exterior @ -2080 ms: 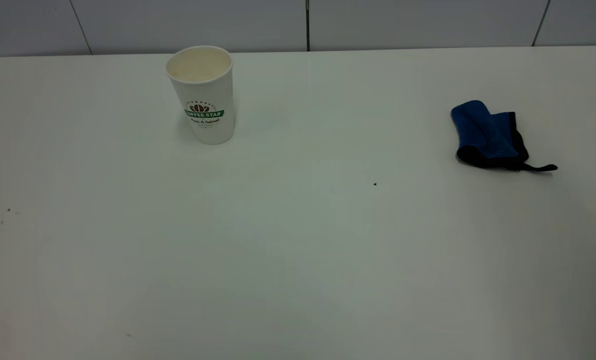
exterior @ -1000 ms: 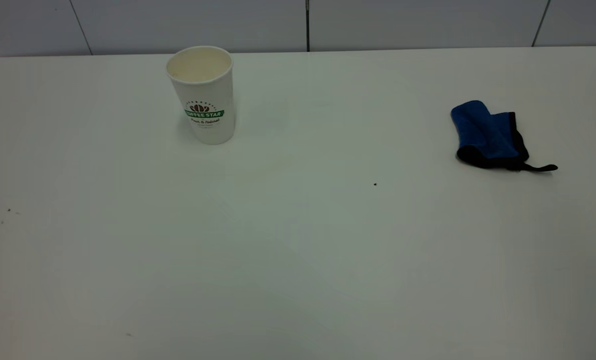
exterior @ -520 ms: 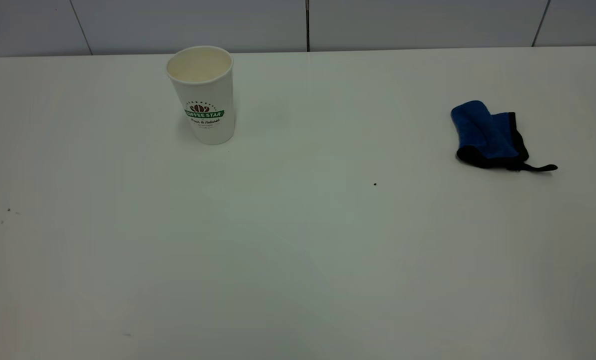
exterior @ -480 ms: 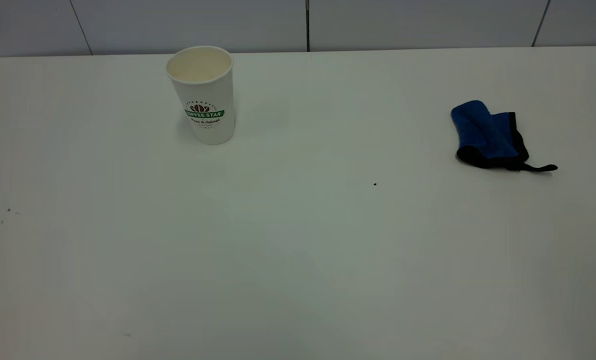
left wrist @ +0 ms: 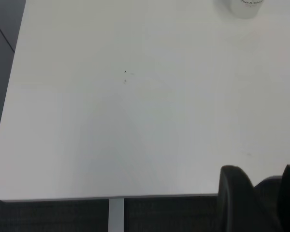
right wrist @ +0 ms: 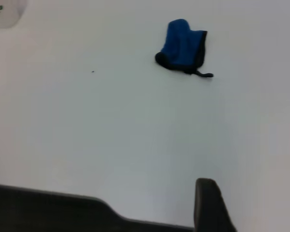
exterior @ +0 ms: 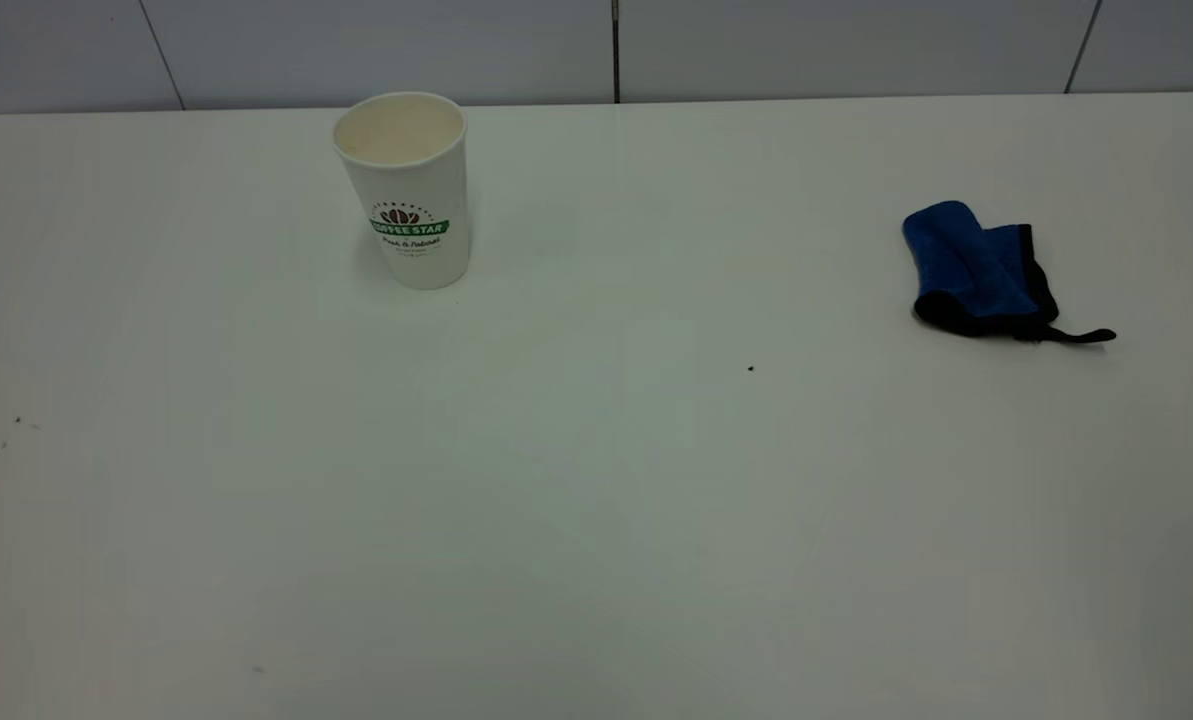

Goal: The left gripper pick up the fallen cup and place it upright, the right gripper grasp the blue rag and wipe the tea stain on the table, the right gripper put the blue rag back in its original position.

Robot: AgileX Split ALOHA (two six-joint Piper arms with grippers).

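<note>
Both claws [left wrist: 256,193] [right wrist: 208,203] well off cup [exterior: 404,190], rag [exterior: 976,268].

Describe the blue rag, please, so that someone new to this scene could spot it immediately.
Start from the white table and look to its right side, well away from the upright cup standing near the far left. There lies the blue rag, a small crumpled cloth. It is the only coloured thing on the tabletop, royal blue with black edging and a thin black loop trailing off one corner.

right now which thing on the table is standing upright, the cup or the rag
The cup, far left on the table: it stands on its base, open mouth up, logo readable. The blue rag lies folded flat at the far right.
</note>
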